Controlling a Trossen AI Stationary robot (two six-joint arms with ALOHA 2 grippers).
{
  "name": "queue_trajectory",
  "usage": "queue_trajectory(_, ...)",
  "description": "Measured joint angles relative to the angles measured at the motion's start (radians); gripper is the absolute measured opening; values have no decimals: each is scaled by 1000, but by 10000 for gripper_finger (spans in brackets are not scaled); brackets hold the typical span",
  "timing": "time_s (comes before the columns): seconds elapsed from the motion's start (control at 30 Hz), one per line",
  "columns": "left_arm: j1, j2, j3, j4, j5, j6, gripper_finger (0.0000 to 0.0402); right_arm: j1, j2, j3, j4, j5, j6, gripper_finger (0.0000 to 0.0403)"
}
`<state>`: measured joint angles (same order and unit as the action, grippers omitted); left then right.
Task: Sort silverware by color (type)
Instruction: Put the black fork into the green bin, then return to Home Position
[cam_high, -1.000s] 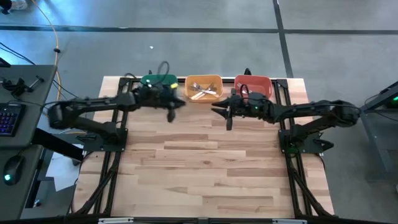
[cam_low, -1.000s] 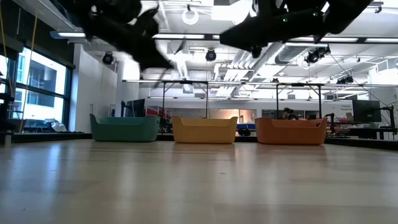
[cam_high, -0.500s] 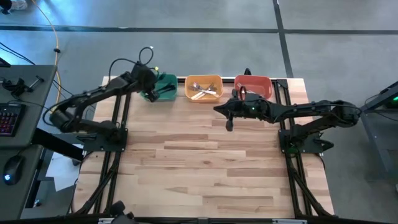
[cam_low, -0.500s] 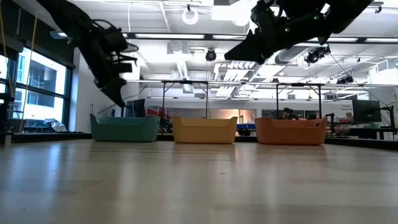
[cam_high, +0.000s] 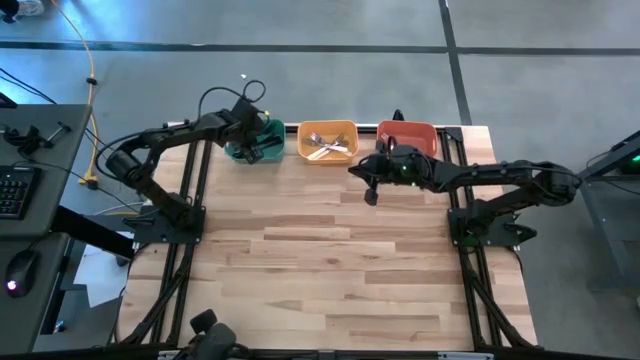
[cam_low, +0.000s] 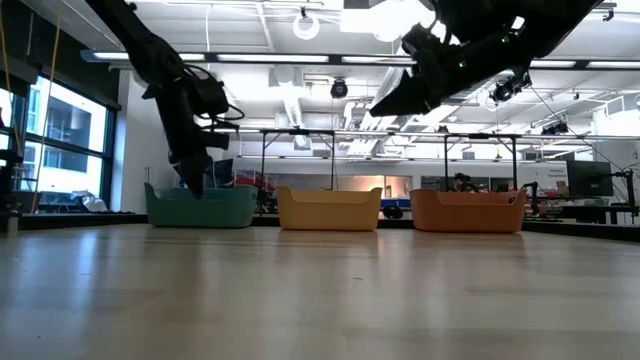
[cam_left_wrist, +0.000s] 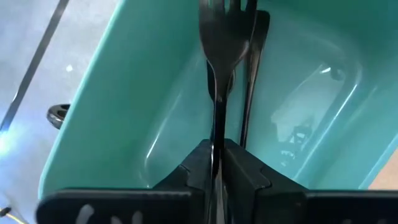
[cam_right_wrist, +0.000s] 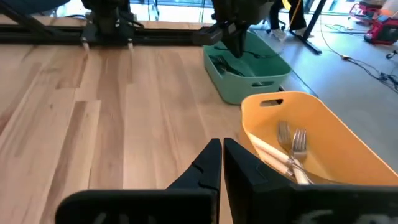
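My left gripper (cam_left_wrist: 214, 163) hangs over the green bin (cam_high: 257, 140) at the table's far edge, pointing down into it (cam_low: 193, 180), shut on a black fork (cam_left_wrist: 219, 37). A second black utensil (cam_left_wrist: 254, 68) lies in that bin. The orange bin (cam_high: 328, 140) holds silver-white forks (cam_right_wrist: 292, 149). My right gripper (cam_right_wrist: 222, 154) is shut and empty; it hovers above the table (cam_high: 371, 193) in front of the gap between the orange bin and the red bin (cam_high: 412, 137). My left gripper pinches the black fork's handle (cam_left_wrist: 214, 140) between its two fingers, coming from above and pointing down. The fork runs on straight ahead of the fingers with its tines leading into the green bin. Whether the tines touch the bin floor I cannot tell.
The three bins stand side by side along the table's far edge (cam_low: 330, 208). The bare wooden tabletop (cam_high: 330, 260) stretches from the bins to the near edge. A desk with a keyboard and a mouse (cam_high: 20, 270) stands beyond the table's left side.
My left gripper has swung from in front of the green bin toward the far left, then settled over the bin and tipped down into it, still shut on the fork. My right gripper has sunk a little and edged toward the far edge.
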<state>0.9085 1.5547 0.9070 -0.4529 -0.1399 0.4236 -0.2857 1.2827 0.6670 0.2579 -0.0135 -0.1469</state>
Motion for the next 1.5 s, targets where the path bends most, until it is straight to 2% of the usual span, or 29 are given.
queue_trajectory(0.2,0,-10,0,-7,-6,-3,53,-44,0,-14,2,-69,-30,0)
queue_trajectory(0.37,-33,-69,-5,16,3,-30,40,-84,0,-90,91,-96,-39,0)
queue_trajectory(0.47,-81,-145,-69,139,80,-83,12,-91,0,-175,231,-129,-22,0)
queue_trajectory(0.57,-155,-217,-169,310,160,-161,3,-90,0,-255,342,-127,12,0)
queue_trajectory(0.77,-356,-331,-343,612,169,-245,1,-51,-23,-339,383,-42,83,0)
queue_trajectory(0.9,-451,-375,-461,839,218,-280,0,-10,-90,-395,413,12,50,0)
queue_trajectory(1.07,-489,-383,-573,1023,293,-370,0,-3,-197,-519,505,-3,36,0)
queue_trajectory(1.3,-515,-473,-660,1049,296,-420,0,-3,-423,-656,502,-5,53,0)
queue_trajectory(1.5,-526,-661,-753,1048,295,-457,0,-4,-615,-651,259,38,54,0)
